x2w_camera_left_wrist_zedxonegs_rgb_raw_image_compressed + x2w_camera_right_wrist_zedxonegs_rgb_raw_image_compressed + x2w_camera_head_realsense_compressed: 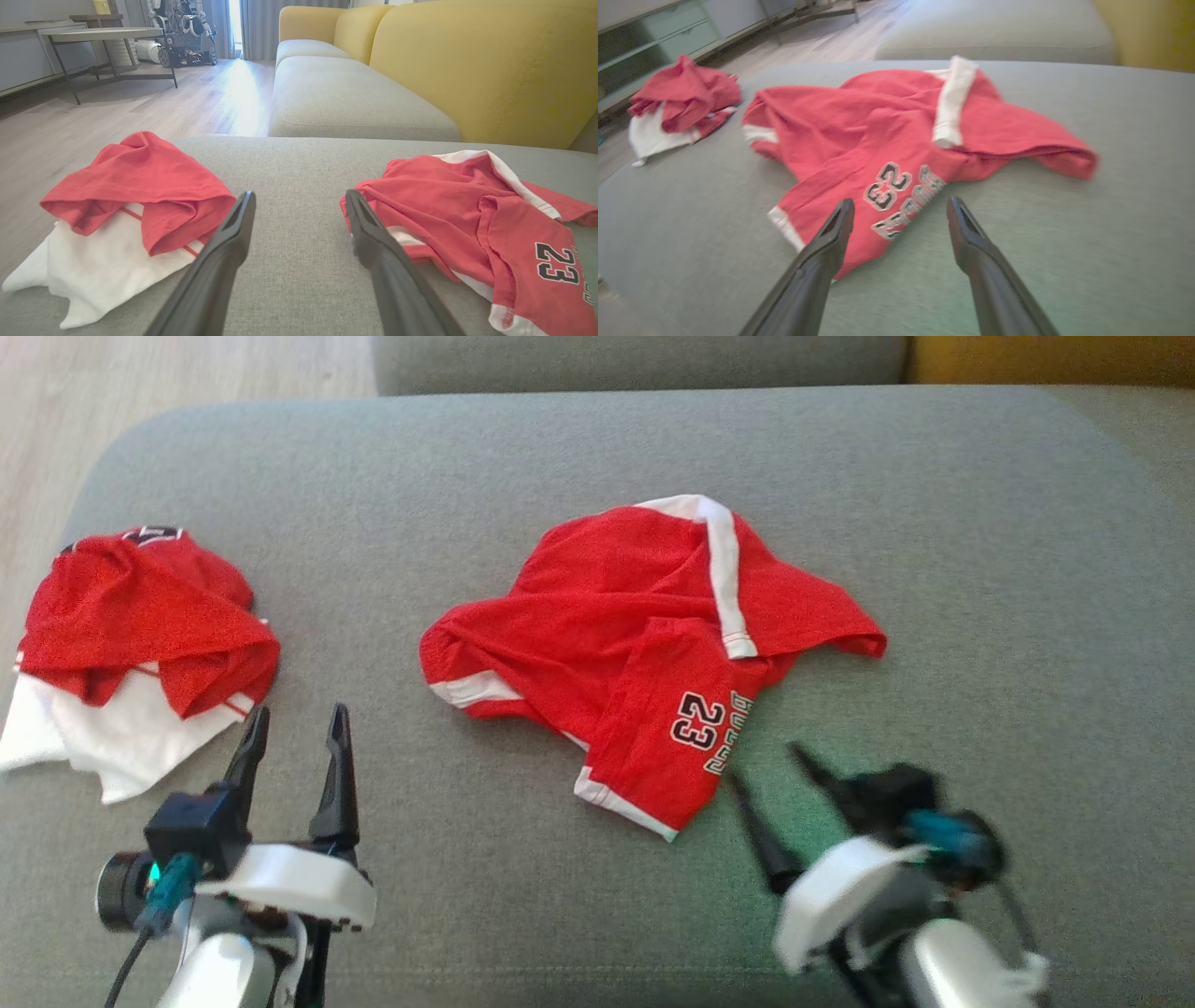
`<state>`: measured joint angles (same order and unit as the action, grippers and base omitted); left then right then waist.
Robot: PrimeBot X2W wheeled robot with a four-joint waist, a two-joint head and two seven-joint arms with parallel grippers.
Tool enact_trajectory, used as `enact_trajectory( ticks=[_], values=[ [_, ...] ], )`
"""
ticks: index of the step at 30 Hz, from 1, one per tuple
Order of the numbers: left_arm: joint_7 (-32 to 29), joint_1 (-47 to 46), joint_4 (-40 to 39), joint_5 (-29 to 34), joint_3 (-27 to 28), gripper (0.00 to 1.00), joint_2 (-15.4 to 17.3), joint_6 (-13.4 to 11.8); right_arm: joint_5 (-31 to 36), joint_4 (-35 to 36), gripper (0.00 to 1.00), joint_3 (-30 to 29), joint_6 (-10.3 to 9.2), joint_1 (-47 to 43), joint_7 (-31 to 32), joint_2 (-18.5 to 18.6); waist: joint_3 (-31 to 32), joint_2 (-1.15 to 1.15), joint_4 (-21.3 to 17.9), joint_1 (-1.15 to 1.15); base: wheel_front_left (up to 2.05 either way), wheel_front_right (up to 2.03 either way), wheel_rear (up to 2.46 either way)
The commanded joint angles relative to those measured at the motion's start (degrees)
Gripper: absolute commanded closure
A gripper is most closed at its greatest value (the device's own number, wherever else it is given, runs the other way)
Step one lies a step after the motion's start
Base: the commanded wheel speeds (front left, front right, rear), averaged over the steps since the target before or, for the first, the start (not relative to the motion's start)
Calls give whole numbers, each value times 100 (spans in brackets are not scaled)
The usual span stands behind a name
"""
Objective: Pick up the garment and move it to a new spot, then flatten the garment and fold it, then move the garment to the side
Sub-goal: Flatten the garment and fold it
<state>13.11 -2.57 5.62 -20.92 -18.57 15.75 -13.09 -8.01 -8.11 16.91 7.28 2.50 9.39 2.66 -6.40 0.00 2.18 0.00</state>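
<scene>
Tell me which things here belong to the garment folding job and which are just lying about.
Job: red 23 garment in the middle, grey cushion it lies on, left gripper and right gripper, both open.
Lying about, it seems: red and white bundle at the cushion's left edge, yellow sofa back, table on the floor.

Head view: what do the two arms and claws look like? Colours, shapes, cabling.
The left claw and right claw match. Each has two long, black, tapered fingers on a black block, ahead of a white moulded shell. A teal connector with a black cable sits at each wrist. The forearms are pale silver-white. The right arm looks blurred.
</scene>
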Motion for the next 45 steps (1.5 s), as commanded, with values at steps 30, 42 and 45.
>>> enact_trajectory(
  ticks=[30,42,45],
  values=[
    [185,-841,142,3,292,0,-249,200,21,-489,100,680,21,1254,-136,23,-665,0,311,0,0,0,0],
    [188,-906,128,101,317,0,-228,278,-364,53,100,-1247,21,988,-328,22,-753,0,-44,0,0,0,0],
    [188,-948,130,120,305,0,-232,298,-444,-104,100,-1501,21,1076,-327,22,-808,0,-68,0,0,0,0]
  ],
)
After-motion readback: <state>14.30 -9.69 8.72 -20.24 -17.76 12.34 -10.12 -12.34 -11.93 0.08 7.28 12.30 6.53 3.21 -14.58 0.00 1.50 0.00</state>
